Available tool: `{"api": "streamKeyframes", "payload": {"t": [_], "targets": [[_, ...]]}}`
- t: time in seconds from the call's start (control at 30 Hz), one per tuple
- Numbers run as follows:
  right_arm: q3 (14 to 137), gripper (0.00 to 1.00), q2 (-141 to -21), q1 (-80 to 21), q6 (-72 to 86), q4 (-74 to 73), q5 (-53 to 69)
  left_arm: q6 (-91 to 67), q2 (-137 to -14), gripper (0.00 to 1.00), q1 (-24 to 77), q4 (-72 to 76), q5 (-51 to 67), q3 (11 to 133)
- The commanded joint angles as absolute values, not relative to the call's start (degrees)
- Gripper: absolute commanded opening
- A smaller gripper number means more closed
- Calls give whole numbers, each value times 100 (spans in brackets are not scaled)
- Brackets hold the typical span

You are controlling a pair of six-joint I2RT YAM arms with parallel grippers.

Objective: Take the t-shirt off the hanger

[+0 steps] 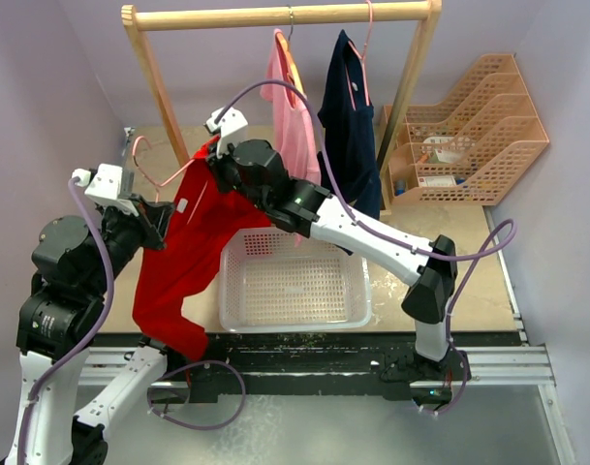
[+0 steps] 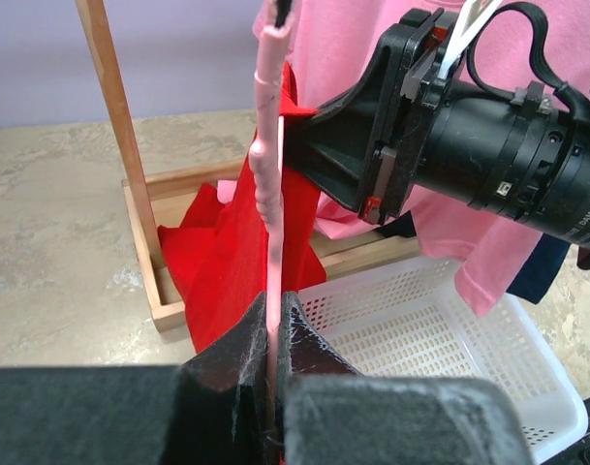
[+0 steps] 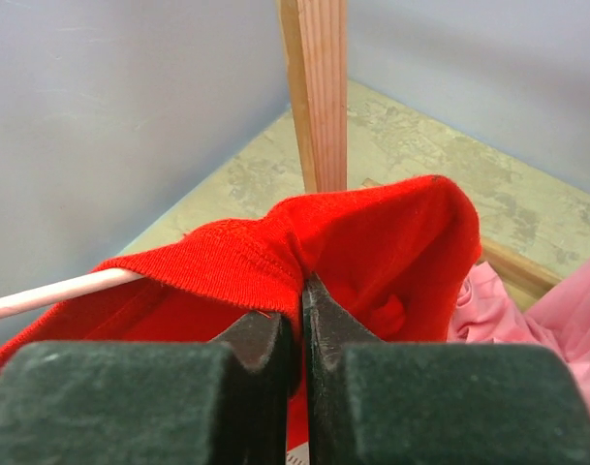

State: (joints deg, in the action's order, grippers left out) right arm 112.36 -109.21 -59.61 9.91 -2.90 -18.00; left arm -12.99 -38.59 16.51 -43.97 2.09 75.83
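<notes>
A red t-shirt point(image 1: 183, 254) hangs on a pink hanger point(image 1: 146, 157) held in the air left of the rack. My left gripper point(image 2: 273, 308) is shut on the pink hanger's bar point(image 2: 269, 184), with the red shirt point(image 2: 232, 254) draped behind it. My right gripper point(image 3: 299, 293) is shut on the red shirt's ribbed collar point(image 3: 227, 260) at the top of the shirt, and the hanger's pink bar point(image 3: 52, 293) pokes out to the left. In the top view the right gripper point(image 1: 217, 160) sits at the shirt's upper end, the left gripper point(image 1: 157, 215) at its left side.
A wooden clothes rack point(image 1: 275, 15) carries a pink shirt point(image 1: 293, 121) and a navy shirt point(image 1: 351, 116). A white perforated basket point(image 1: 295, 281) sits under the right arm. A tan file organizer point(image 1: 474, 136) stands at the back right. A rack post point(image 3: 316, 92) rises just beyond the right gripper.
</notes>
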Motion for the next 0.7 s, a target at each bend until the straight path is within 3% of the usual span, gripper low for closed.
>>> {"api": "streamKeyframes", "payload": {"t": [0.0, 0.17, 0.67], "targets": [[11132, 0, -10557, -5967, 909, -19, -2409, -1396, -3807, 0, 1637, -4048, 136, 7701], [11351, 0, -10481, -5752, 673, -166, -3127, -1252, -3809, 0, 1639, -4399, -47, 7785], [12395, 0, -10804, -4290, 820, -585, -3066, -1073, -3630, 0, 1635, -4970, 857, 7756]]}}
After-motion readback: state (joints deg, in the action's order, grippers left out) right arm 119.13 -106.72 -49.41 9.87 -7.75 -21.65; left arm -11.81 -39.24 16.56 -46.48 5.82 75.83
